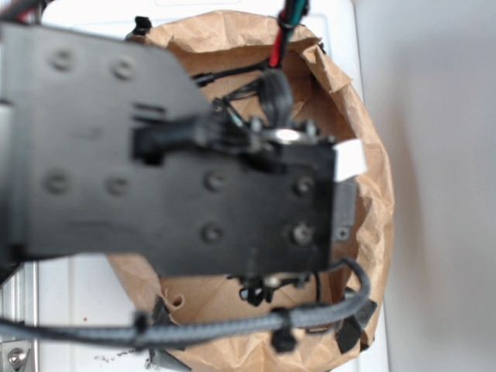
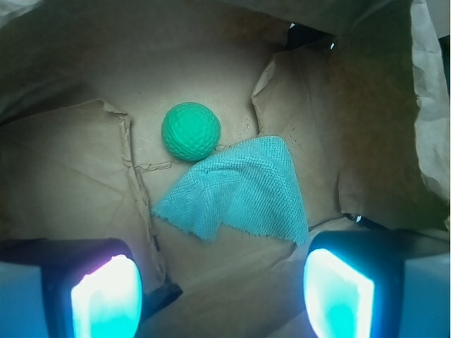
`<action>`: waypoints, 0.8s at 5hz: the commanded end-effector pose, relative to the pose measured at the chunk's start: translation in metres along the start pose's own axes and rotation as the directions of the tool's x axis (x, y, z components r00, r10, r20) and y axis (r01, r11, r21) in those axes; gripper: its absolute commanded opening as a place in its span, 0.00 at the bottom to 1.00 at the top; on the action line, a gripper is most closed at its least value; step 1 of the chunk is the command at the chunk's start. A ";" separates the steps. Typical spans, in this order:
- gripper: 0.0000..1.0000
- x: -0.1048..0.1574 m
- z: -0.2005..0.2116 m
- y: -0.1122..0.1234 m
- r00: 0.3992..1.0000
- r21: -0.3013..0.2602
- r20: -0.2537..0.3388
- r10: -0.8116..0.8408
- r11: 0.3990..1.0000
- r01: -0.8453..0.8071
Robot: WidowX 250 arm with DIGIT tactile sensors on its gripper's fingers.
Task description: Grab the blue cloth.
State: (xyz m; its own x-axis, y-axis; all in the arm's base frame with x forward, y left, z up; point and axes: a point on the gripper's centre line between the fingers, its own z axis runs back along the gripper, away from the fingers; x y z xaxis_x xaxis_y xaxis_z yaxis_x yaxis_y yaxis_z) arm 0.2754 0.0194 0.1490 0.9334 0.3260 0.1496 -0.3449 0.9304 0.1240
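This looks like a robot test bench in a lab rather than a home. My own black arm plate with its bolts fills the exterior view, with a braided grey cable and red and green wires running past it. Below me sits a crumpled brown paper bowl, taped at the rim with black tape, on a plain white table. An aluminium rail edges the setup.

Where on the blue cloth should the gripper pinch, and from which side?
Probably from straight above, at the blue cloth's middle or lower edge, away from the green ball touching its top corner. It lies flat on brown paper, beyond the open gripper's fingertips.
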 end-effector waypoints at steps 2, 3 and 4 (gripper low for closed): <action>1.00 0.012 -0.007 0.010 0.999 0.016 0.036 0.033 0.999 -0.034; 1.00 0.012 -0.010 0.011 0.999 0.015 0.037 0.022 1.000 -0.022; 1.00 0.009 -0.014 0.010 0.998 -0.019 0.031 -0.057 0.998 0.058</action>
State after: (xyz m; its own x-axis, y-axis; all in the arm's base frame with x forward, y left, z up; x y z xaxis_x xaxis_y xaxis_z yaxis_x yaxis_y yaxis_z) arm 0.2806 0.0249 0.1290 0.9565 0.2524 0.1464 -0.2704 0.9552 0.1199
